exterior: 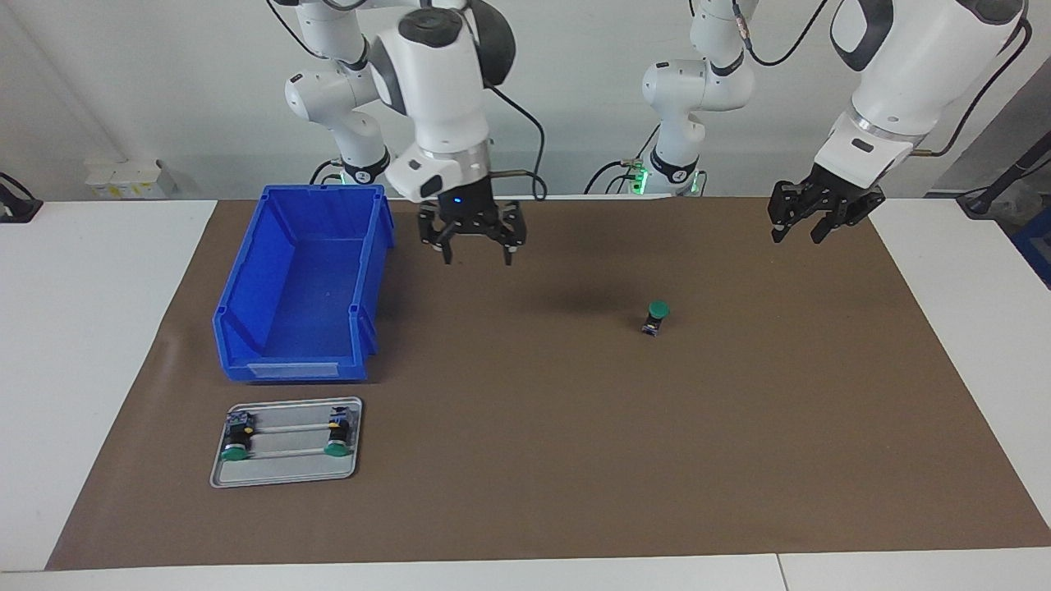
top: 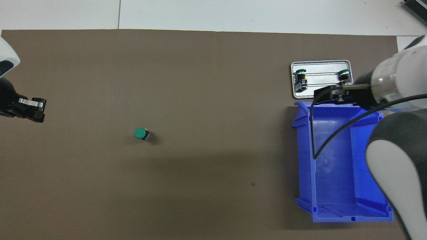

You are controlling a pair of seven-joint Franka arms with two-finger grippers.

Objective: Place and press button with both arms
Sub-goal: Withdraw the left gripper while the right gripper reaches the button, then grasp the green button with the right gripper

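Observation:
The button (exterior: 655, 317) (top: 141, 134), with a green cap on a short black body, stands alone on the brown mat (exterior: 575, 460), toward the left arm's end. My left gripper (exterior: 809, 231) (top: 33, 113) hangs open and holds nothing, over the mat at that end, well apart from the button. My right gripper (exterior: 475, 253) is open and holds nothing too. It hovers over the mat just beside the blue bin (exterior: 246, 275), on the side toward the button. In the overhead view the right arm (top: 393, 83) covers its own fingers.
The blue bin (top: 304, 160) sits at the right arm's end of the mat. A flat silver tray (exterior: 283, 478) (top: 320, 97) lies just farther from the robots than the bin. Two more green-capped switches (exterior: 236, 451) lie on the tray.

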